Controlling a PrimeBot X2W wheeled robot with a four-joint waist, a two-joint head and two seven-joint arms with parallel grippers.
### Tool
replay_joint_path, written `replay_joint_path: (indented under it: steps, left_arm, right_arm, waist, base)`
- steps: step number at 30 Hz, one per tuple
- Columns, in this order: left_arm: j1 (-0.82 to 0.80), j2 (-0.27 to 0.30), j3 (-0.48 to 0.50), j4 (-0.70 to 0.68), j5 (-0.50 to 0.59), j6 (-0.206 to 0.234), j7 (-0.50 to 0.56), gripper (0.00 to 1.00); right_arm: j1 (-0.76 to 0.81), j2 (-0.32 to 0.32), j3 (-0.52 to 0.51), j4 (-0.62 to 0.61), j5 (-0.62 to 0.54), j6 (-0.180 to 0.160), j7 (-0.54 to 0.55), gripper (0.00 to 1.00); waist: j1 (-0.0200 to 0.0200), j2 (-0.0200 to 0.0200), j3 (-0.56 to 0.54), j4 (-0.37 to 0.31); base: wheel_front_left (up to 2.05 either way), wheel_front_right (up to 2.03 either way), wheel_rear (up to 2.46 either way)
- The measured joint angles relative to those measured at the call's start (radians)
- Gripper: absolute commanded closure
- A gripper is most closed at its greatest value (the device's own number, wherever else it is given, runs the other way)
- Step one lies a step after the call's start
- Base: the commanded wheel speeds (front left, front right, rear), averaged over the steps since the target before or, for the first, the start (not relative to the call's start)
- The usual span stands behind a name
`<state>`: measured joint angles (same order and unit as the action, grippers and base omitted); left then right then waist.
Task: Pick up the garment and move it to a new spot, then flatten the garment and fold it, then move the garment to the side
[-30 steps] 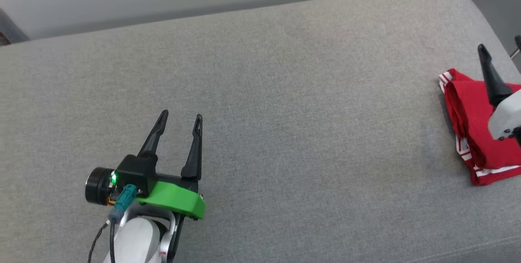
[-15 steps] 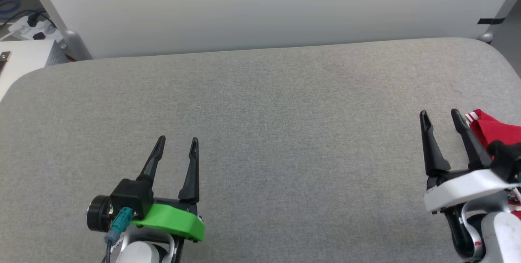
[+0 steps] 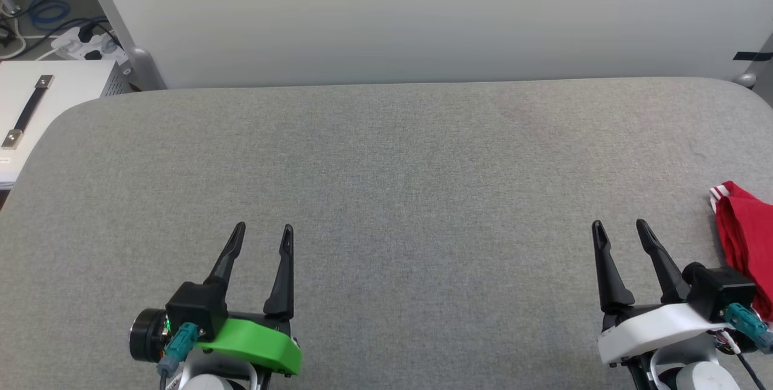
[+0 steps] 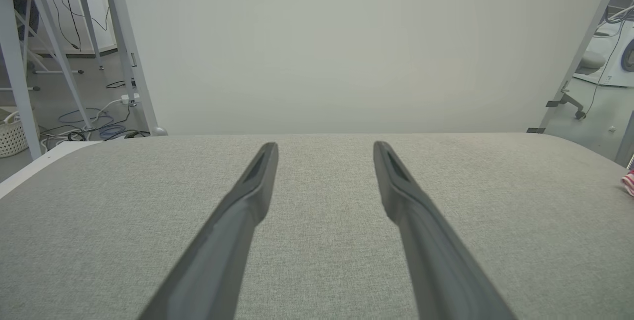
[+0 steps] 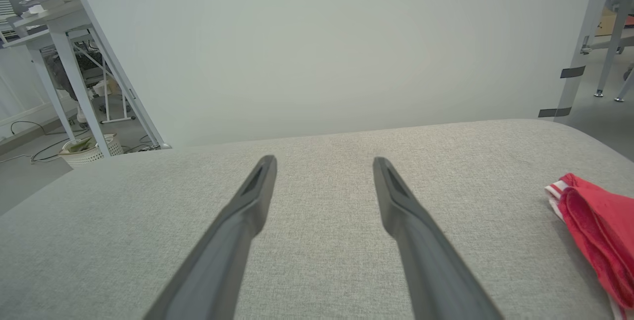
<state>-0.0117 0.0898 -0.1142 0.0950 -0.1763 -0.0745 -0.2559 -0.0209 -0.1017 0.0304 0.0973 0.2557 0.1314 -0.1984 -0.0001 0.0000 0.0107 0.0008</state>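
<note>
The garment (image 3: 749, 239) is a folded red bundle with red-white striped trim, lying at the far right edge of the grey table; it also shows at the right of the right wrist view as garment (image 5: 597, 226), and a striped corner of the garment (image 4: 629, 182) reaches the left wrist view's right edge. My right gripper (image 3: 620, 230) stands open just left of it, touching nothing, with bare table between its fingers (image 5: 237, 231). Near the front left, my left gripper (image 3: 264, 231) is open and holds nothing, its fingers (image 4: 247, 201) above bare cloth.
The grey fabric-covered table (image 3: 386, 166) has rounded far corners and a pale wall panel (image 3: 423, 15) behind it. A white cabinet (image 3: 36, 106) with a handle, cables and a metal frame leg (image 3: 121, 28) stand at the far left.
The head camera has tilted and swung, so the whole picture shifted. The right gripper has drawn back from over the garment to its left, near the front edge. The garment lies still.
</note>
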Motion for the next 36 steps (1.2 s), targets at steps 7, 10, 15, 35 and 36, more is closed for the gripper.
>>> replay_joint_path:
  steps: [7,10,15,35,36]
  left_arm:
    - [0.000,-0.014,0.023,0.003,0.020,-0.012,0.000,0.00]
    - [0.000,-0.020,0.027,0.007,0.020,-0.019,0.000,0.00]
    - [0.001,-0.025,0.032,0.007,0.024,-0.028,0.000,0.00]
    - [0.008,-0.030,0.047,0.002,0.028,-0.035,0.012,1.00]
    - [0.008,-0.030,0.048,0.000,0.030,-0.032,0.017,1.00]
  right_arm:
    - [-0.001,0.000,0.000,0.018,-0.004,0.000,-0.006,0.00]
    - [-0.001,0.000,0.000,0.023,-0.004,0.000,-0.009,0.00]
    - [-0.001,0.000,0.000,0.026,-0.004,0.000,-0.009,0.00]
    - [-0.001,0.000,0.001,0.024,-0.007,0.000,0.001,1.00]
    - [-0.001,0.000,0.000,0.023,-0.012,0.000,0.002,1.00]
  waist:
    - [0.0000,0.0000,0.000,-0.003]
    - [0.0000,0.0000,-0.002,-0.005]
    - [0.0000,0.0000,-0.009,-0.005]
    - [0.0000,0.0000,-0.016,-0.006]
    - [0.0000,0.0000,-0.016,-0.006]
  base:
    - [0.00,0.00,0.00]
    - [0.00,0.00,0.00]
    - [0.00,0.00,0.00]
    - [0.00,0.00,0.00]
    - [0.00,0.00,0.00]
